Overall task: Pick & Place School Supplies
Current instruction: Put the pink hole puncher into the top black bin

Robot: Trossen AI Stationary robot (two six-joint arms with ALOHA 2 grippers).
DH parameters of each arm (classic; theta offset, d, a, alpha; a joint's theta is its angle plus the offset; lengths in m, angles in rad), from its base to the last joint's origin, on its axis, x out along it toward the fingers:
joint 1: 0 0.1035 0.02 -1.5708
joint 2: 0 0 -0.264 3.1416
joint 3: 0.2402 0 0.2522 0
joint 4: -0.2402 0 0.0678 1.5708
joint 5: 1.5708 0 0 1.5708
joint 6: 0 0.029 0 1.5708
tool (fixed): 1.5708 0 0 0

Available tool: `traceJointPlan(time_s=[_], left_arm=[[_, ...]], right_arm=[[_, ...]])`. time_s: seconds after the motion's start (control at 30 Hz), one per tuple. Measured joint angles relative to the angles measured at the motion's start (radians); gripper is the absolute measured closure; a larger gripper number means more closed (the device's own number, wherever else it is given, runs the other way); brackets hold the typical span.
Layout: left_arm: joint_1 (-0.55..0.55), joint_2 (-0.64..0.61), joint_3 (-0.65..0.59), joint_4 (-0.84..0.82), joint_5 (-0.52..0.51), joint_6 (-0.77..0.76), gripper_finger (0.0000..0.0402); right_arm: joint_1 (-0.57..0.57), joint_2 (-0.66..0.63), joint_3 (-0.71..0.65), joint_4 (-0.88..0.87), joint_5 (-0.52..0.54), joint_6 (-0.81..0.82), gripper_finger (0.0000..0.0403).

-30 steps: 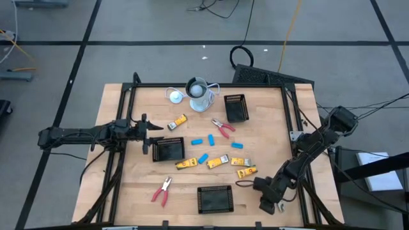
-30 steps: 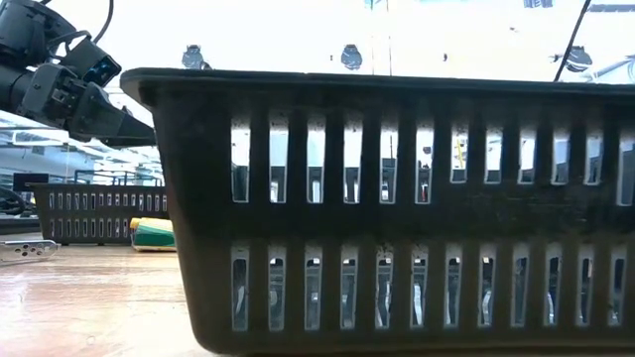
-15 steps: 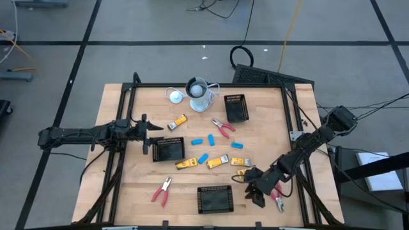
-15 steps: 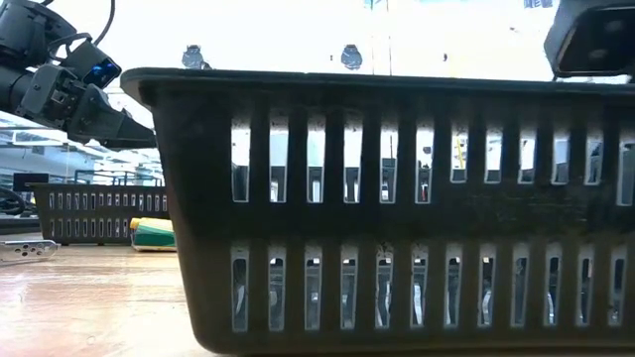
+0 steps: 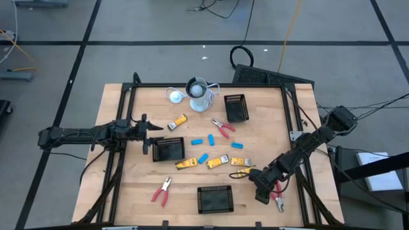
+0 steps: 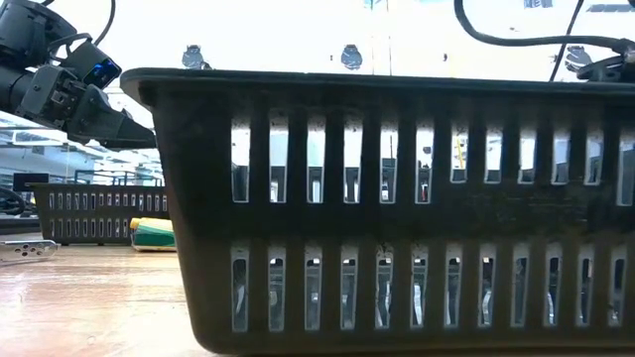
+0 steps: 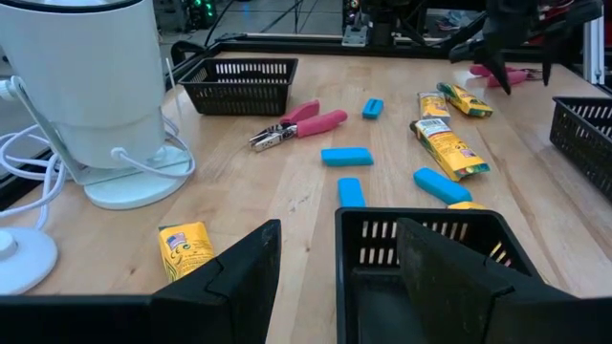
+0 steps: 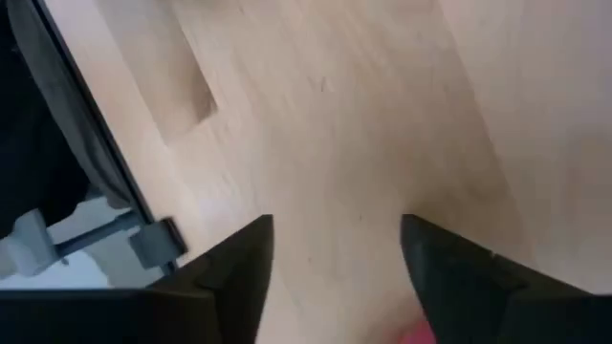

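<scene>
The left gripper point(image 5: 148, 133) hangs open just left of the middle black mesh tray point(image 5: 169, 149); in the left wrist view its fingers stand to either side of that tray's corner point(image 7: 344, 225) without touching it. The right gripper point(image 5: 259, 190) is open over bare wood near the table's near right corner. Red-handled pliers point(image 5: 277, 200) lie on the table just right of it, and show as a red speck point(image 8: 421, 334) in the right wrist view. More pliers point(image 5: 223, 128) point(image 5: 162, 190), yellow-and-black pieces point(image 5: 218, 161) and light-blue pieces point(image 5: 202, 158) lie scattered mid-table.
A second mesh tray point(image 5: 236, 107) stands far right of centre, and a third point(image 5: 215, 199) at the near edge fills the low view. A pale cup point(image 5: 199, 94) and a white disc point(image 5: 174, 96) with its cord sit at the far edge. Black frame rails run along the table's sides.
The right gripper has moved from the near right corner a little toward the table's far edge. This uncovered the red pliers, which lie on the wood where it had been. The left arm has kept still.
</scene>
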Motion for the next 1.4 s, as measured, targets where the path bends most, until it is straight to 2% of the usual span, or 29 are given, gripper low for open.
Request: traceJointPlan(time_s=[0.23, 0.5, 0.7, 0.83, 1.07, 1.4], left_arm=[[0.000, 0.000, 0.000, 0.000, 0.000, 0.000, 0.0190], [0.000, 0.000, 0.000, 0.002, 0.013, 0.003, 0.0190], [0.000, 0.000, 0.000, 0.000, 0.016, -0.003, 0.0190], [0.000, 0.000, 0.000, -0.001, 0.017, -0.007, 0.0190], [0.000, 0.000, 0.000, -0.002, 0.018, -0.004, 0.0190], [0.000, 0.000, -0.001, -0.002, 0.018, 0.000, 0.0190]], right_arm=[[-0.031, -0.018, 0.000, -0.029, -0.156, 0.084, 0.0108], [-0.073, -0.156, 0.000, -0.170, -0.087, 0.065, 0.0105], [-0.030, -0.224, 0.001, -0.292, -0.044, 0.134, 0.0105], [0.013, -0.217, 0.001, -0.331, -0.040, 0.193, 0.0105], [0.043, -0.153, 0.001, -0.257, 0.041, 0.220, 0.0105], [0.072, -0.036, 0.005, -0.212, 0.003, 0.261, 0.0106]])
